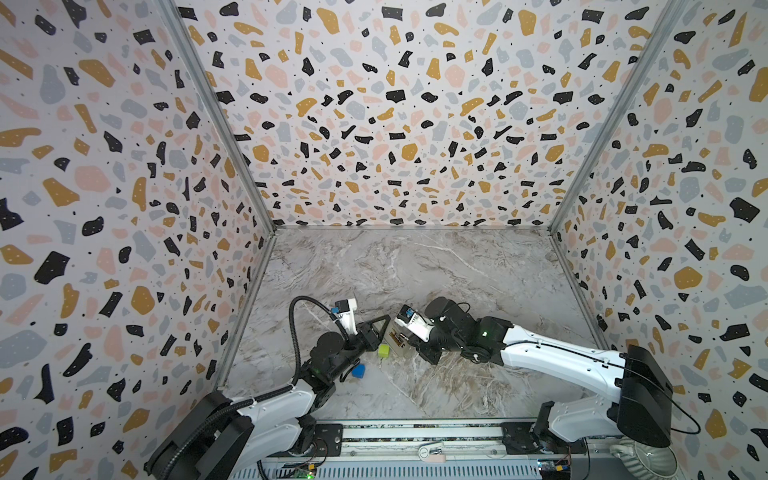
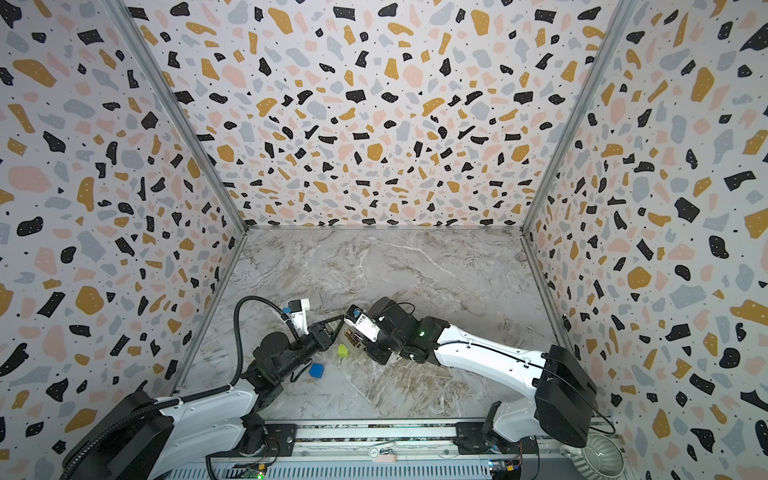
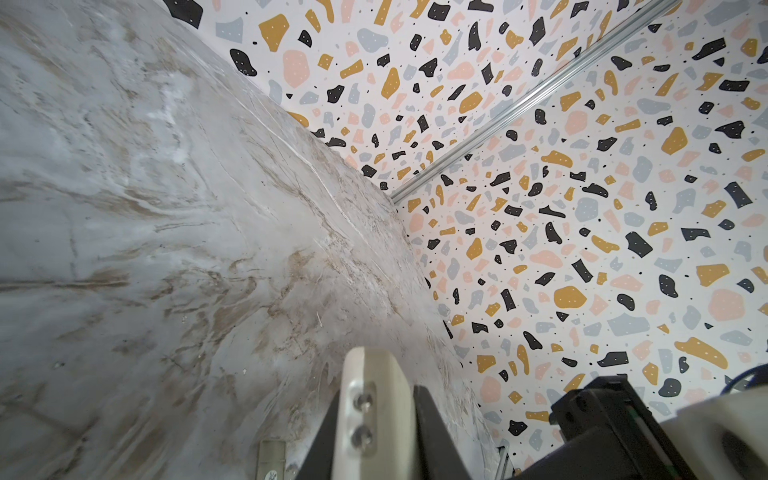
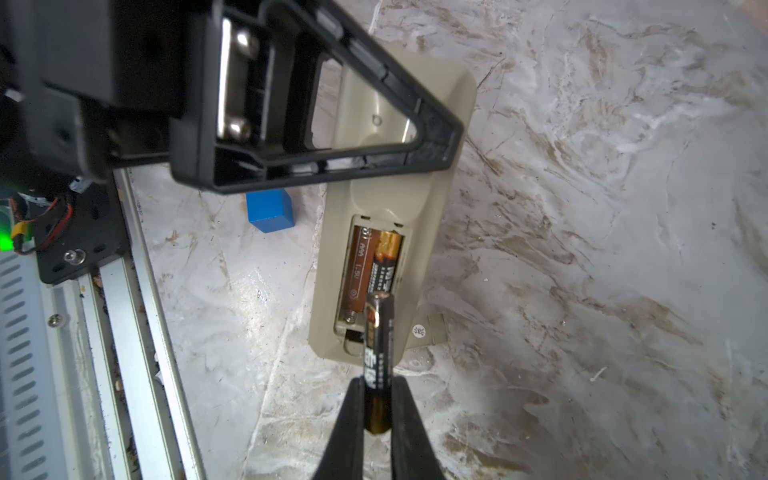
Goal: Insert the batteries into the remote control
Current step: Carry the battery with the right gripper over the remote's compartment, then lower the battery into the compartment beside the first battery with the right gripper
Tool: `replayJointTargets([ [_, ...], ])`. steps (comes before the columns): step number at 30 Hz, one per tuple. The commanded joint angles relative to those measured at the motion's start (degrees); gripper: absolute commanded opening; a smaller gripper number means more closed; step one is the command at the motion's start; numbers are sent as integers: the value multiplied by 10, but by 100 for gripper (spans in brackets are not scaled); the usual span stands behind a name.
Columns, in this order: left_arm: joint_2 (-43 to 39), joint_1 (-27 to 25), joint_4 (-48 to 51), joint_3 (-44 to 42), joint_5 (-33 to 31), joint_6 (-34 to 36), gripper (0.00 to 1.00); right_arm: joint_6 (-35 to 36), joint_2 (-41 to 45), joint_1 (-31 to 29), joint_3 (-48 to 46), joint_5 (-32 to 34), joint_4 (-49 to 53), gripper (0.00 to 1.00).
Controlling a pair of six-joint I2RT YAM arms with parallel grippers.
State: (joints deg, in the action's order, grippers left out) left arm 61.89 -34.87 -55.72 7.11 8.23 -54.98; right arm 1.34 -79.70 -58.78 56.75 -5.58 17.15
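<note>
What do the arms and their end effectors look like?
The left arm and right arm have white shells and black joints; a black ribbed hose loops along the left. The left end effector has black open triangular fingers, the right end effector black tapering ones.

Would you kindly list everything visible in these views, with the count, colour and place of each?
remote control: one, beige-white, back facing up, battery recess open, near the middle of the table.
seated battery: one, black and gold, in the recess.
held battery: one, black and gold, over the end of the recess.
green cube: one, green, beside the remote control.
blue cube: one, blue, on the table by the left arm.
table: one, grey marble.
walls: three, terrazzo pattern, around the table.
left gripper: one, black, shut on the remote control's end away from the recess.
right gripper: one, black, shut on the held battery.
</note>
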Motion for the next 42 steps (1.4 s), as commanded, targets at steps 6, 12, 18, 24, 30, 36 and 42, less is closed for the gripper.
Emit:
replayJointTargets([
  [6,20,-9,-85,-12,-9,-13,0,3,-25,-5,28,-7,-5,0],
  [12,38,-14,-105,-15,-8,-18,0,2,-36,-5,31,-10,-14,0],
  [18,52,-18,-120,-18,-7,-22,0,3,-50,-5,32,-14,-16,0],
  [24,60,-20,-129,-18,-9,-24,0,1,-58,-6,32,-14,-18,0],
  [30,75,-25,-148,-17,-2,-28,0,-4,-68,-7,34,-12,-22,0],
  [36,102,-31,-193,-21,12,-44,0,-8,-71,-8,34,-7,-23,0],
  [42,139,-45,-252,-30,5,-73,0,-15,-79,-8,35,9,-23,0],
])
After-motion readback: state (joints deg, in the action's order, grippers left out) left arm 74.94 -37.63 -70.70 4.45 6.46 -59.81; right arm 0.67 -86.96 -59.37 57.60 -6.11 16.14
